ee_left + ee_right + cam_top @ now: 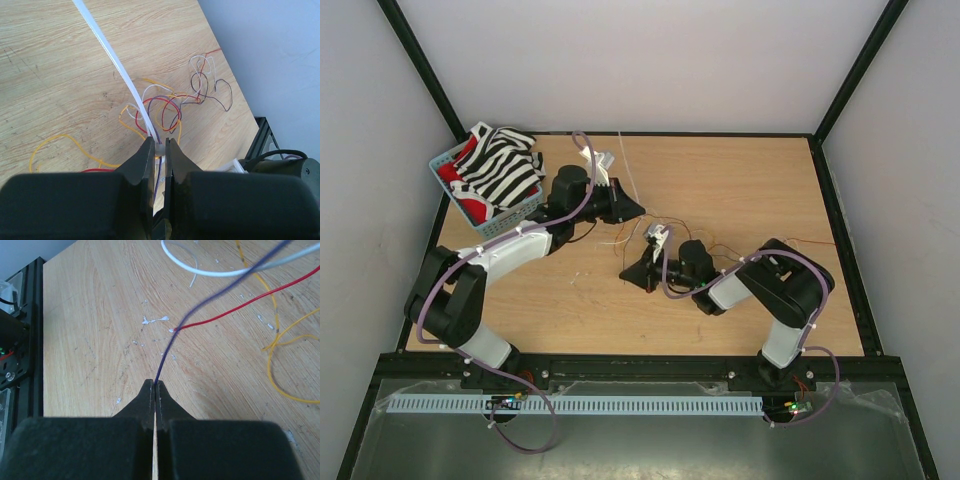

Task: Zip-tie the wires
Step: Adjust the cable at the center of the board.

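The zip tie [115, 62] is a whitish strip that runs from the top of the left wrist view down into my left gripper [160, 149]. That gripper is shut on the tie's small white head, and a purple strand passes between its jaws too. The wires [161, 98] loop in red, yellow, white and dark strands on the wood just beyond the fingertips. My right gripper [155, 383] is shut on a purple wire [167, 352] that rises away from its tips. From above, the left gripper [640, 208] and the right gripper [625, 274] stand close together mid-table, with the zip tie [629, 170] slanting up behind.
A blue basket [442, 160] with a striped cloth sits at the back left corner. Loose red [225, 312], yellow [270, 365] and white [200, 271] strands lie ahead of the right gripper. More strands trail right across the table [720, 180]. Black frame rails border it.
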`<state>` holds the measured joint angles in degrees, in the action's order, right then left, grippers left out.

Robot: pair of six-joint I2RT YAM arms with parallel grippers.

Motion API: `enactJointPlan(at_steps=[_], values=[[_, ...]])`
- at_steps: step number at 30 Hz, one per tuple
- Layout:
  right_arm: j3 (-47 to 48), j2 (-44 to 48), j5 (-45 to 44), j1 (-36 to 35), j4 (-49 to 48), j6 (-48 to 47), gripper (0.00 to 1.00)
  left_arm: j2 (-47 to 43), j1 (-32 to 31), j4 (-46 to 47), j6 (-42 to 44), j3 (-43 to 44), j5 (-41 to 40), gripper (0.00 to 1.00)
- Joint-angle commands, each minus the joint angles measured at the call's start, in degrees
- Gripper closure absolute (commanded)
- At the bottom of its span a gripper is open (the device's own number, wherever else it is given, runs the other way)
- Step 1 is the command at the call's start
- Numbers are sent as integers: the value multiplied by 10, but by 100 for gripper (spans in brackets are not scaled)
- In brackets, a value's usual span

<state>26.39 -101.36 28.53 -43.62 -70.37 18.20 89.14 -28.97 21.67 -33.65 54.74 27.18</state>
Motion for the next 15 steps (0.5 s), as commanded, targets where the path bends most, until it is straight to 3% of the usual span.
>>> enactJointPlan(at_steps=[1, 2, 4, 9, 15], values=[[-1, -3, -1, -3, -28, 6, 100, -21, 0, 7, 5, 22, -4, 100], [1, 0, -2, -3, -25, 6, 100, -21, 0, 6, 5, 21, -5, 100], [3, 9, -6, -3, -15, 8, 91, -22, 0, 6, 5, 21, -3, 100], [-10, 71, -29, -3, 35, 1, 54, -31, 11, 4, 6, 19, 7, 100], [-41, 233, -98, -2, 213, -69, 33, -40, 29, 1, 10, 15, 21, 100]])
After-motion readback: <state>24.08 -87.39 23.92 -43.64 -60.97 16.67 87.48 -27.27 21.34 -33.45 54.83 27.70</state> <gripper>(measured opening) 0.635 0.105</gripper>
